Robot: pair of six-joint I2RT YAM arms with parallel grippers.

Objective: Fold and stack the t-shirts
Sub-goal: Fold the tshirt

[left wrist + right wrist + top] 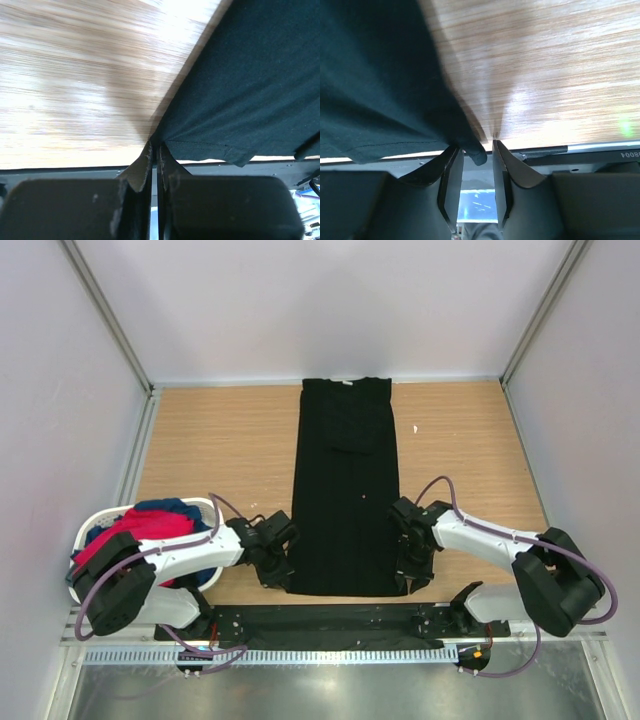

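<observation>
table (pixel 220 440): wooden, bearing the black t-shirt (pixel 345 490), a long strip whose long axis runs from your near edge to the far wall, hem nearest you. basket (pixel 92 528): at your left, holding the red and blue shirts (pixel 150 523). left gripper (pixel 278 565): at the near left hem corner, jaws drawn to a slit, apparently pinching cloth. right gripper (pixel 408 565): at the near right corner, jaws moderately parted, the hem corner (pixel 476 156) hanging just inside one finger. both arms equally near; the fold would carry the hem away from you.
</observation>
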